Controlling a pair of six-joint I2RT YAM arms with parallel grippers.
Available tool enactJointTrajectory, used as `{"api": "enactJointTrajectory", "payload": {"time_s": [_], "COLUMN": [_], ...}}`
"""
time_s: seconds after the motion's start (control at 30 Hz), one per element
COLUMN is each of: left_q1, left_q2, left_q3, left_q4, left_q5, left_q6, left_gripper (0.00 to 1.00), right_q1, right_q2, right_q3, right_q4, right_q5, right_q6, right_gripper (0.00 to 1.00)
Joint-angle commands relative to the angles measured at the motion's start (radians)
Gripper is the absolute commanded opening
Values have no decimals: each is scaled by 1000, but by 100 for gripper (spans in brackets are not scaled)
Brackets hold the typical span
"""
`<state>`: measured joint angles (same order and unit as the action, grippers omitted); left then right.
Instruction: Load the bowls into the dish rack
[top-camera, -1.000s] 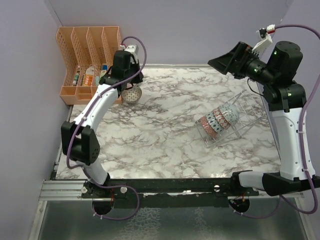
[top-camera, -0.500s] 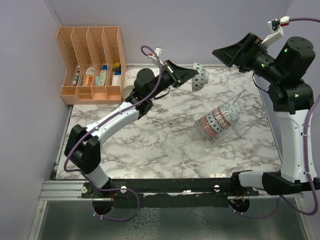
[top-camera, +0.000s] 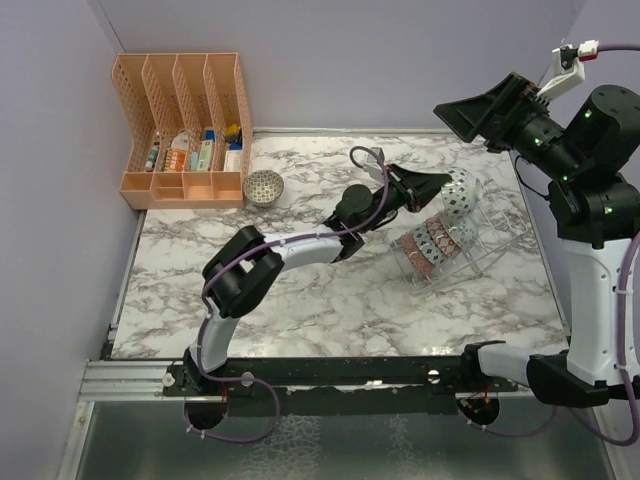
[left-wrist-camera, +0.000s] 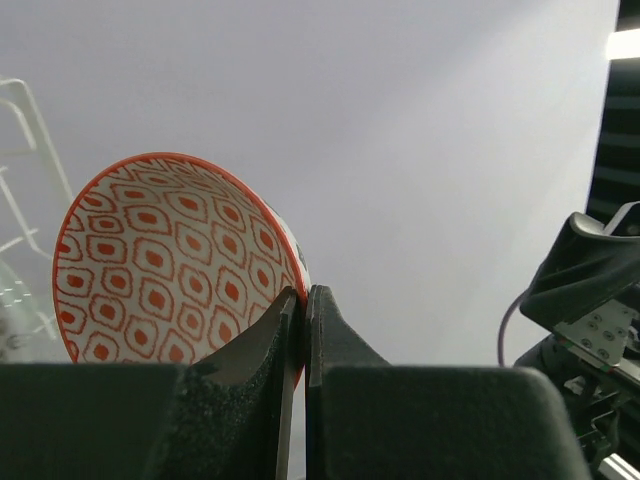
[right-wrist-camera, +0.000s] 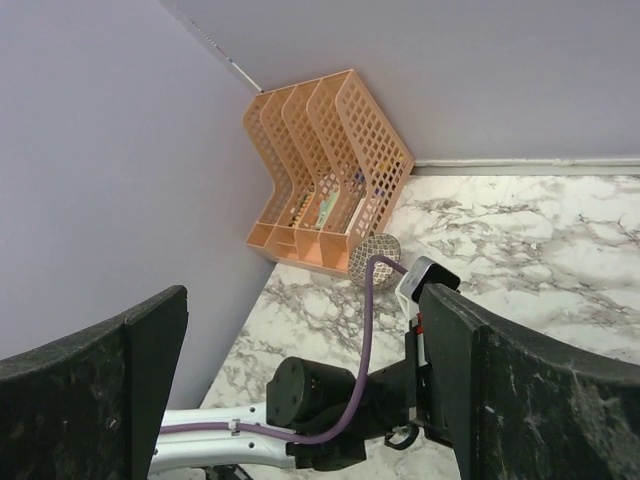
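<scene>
My left gripper (top-camera: 445, 183) is shut on the rim of a bowl (top-camera: 460, 193) and holds it on edge just above the far end of the clear dish rack (top-camera: 490, 235). In the left wrist view the bowl (left-wrist-camera: 170, 260) shows a white inside with red-orange drops, with my jaws (left-wrist-camera: 303, 300) pinching its rim. A row of patterned bowls (top-camera: 430, 240) stands in the rack's near slots. Another bowl (top-camera: 264, 186) with a grey patterned inside sits on the table by the orange organizer; it also shows in the right wrist view (right-wrist-camera: 374, 255). My right gripper (top-camera: 455, 112) is open and empty, raised high at the back right.
The orange slotted file organizer (top-camera: 185, 125) stands at the back left corner, also in the right wrist view (right-wrist-camera: 330, 170). My left arm (top-camera: 300, 245) stretches across the marble table (top-camera: 300, 300) toward the rack. Purple walls close the back and left.
My left arm has swung from the organizer at the back left across to the rack, carrying the bowl. My right arm has drifted slightly up and right.
</scene>
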<state>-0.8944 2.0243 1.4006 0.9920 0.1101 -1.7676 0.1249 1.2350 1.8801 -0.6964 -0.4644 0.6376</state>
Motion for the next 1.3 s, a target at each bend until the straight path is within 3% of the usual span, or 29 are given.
{"api": "enactJointTrajectory", "payload": {"time_s": [0.0,0.47,0.77,1.27], "left_q1": [-39,-115,-129,-129], "left_q2": [10,95,194,178], "left_q3": [99,108,193,105], "left_q4": [194,136,147,61], "left_q5": [-112,-226,-248,-280], "left_q6": [-122,-254,-308,-353], "left_gripper": [0,0,0,0], "right_q1": [2,2,2,2], "right_q2": [-16,-37,-35,-37], "right_q3": [21,0,12,-17], "right_q4": [-43,-78,-107,-105], "right_q5": [27,43,67,64], "right_q6": [-36,-75,-104,-110], "right_gripper": [99,99,99,99]}}
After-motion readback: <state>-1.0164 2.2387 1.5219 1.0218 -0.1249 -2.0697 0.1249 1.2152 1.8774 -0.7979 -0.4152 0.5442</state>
